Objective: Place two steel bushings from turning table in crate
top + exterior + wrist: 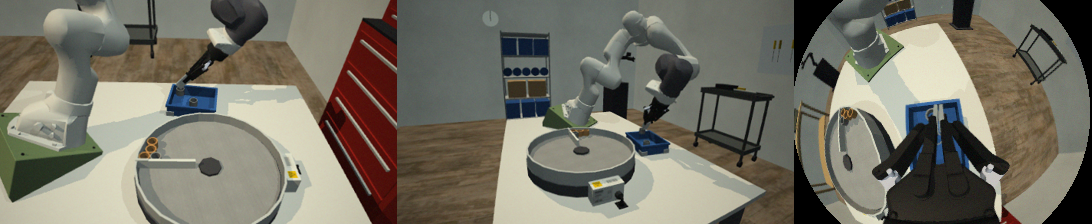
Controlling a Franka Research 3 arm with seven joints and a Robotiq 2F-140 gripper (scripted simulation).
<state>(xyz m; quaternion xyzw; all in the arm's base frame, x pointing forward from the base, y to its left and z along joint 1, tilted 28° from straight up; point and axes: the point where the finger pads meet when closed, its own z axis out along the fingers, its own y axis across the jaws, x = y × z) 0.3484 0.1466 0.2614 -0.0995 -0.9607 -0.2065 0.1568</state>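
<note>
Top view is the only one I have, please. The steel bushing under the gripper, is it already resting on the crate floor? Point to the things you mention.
Observer: It does not look so. The exterior view shows this steel bushing (180,92) (642,131) (927,115) hanging from the gripper (182,85) (646,126) (938,110), above the floor of the crate (215,100) (658,148) (907,107).
Operator: Thank you. And how do the two fingers hold it, please?
Observer: The wrist view shows the fingertips almost together, with the ring mostly to the left of them in the picture. They seem to pinch only its thin wall.
</note>
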